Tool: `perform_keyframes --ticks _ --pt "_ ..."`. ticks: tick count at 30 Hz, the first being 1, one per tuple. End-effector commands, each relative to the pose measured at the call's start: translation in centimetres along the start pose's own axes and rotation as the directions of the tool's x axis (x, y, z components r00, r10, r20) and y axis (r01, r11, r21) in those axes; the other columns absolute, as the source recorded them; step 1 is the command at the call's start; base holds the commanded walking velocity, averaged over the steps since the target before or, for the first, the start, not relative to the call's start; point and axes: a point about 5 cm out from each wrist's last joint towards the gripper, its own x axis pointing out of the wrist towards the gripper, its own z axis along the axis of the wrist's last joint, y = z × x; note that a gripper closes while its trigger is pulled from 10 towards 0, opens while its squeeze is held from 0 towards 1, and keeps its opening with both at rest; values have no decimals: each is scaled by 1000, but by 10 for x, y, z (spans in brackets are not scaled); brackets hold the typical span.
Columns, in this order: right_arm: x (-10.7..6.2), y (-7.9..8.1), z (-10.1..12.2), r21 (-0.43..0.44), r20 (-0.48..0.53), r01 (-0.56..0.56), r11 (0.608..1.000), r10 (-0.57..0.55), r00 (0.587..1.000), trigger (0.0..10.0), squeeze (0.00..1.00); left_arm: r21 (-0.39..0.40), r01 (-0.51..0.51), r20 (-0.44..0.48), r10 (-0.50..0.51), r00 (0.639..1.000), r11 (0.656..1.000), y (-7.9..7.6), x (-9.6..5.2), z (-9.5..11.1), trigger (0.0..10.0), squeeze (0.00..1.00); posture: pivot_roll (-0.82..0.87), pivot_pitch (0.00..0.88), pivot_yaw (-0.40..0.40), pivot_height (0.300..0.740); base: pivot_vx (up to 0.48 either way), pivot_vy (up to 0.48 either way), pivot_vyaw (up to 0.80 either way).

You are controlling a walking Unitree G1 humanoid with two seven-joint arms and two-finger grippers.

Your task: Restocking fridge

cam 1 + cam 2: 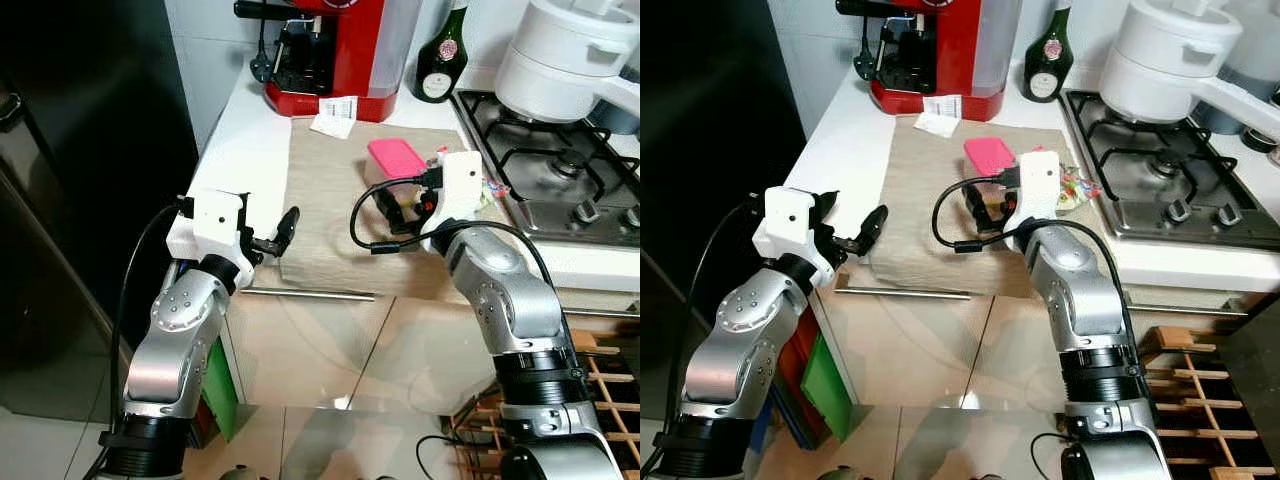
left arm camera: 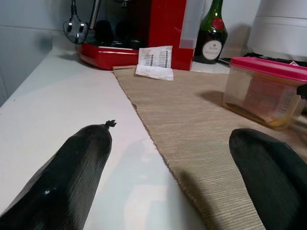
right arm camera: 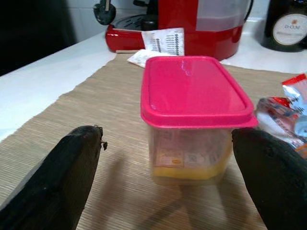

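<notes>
So both arms are up over the white counter [image 1: 245, 140]. Beige placemat [image 1: 330, 200] sits under the right gripper [image 3: 163, 158], whose black fingers are spread wide, released, with the pink-lidded plastic container [image 3: 194, 117] straight ahead between them but not touched. Just beyond the container is the red coffee machine [image 1: 335, 50] with a paper receipt [image 3: 165, 43] in front. The left gripper [image 2: 172, 167] hovers at the placemat's edge, also released, nothing in it, container off to its far side.
</notes>
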Motion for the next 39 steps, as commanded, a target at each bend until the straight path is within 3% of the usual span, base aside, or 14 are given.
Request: perform_keyframes --ticks 1,9,14,23,30,39 --pt "2 -5 4 -3 13 25 1000 -25 1000 10000 0 6 1 8 -1 1000 1000 -2 0 3 10000 0 102 0 -60 740 0 0 0" --pt "7 -6 3 2 10 25 1000 -25 1000 10000 0 6 -1 7 1 1000 1000 -2 0 3 10000 0 107 0 -64 740 0 0 0" --pt "13 -5 1 50 1 24 998 -24 1000 10000 0 7 -5 6 5 1000 1000 -2 -1 3 10000 0 112 0 -67 740 0 0 0" --pt "18 -2 -2 18 3 34 999 -34 999 10000 0 7 -7 6 7 1000 1000 -2 -1 3 10000 0 115 0 -67 740 0 0 0" --pt "26 -2 -8 121 -24 47 992 -45 999 10000 0 6 -7 6 7 1000 1000 -2 -1 4 10000 0 116 0 -69 740 0 0 0" --pt "33 -2 -6 128 -27 46 991 -43 999 10000 0 5 -12 7 12 1000 1000 -2 -1 4 10000 0 123 0 -71 740 0 0 0"
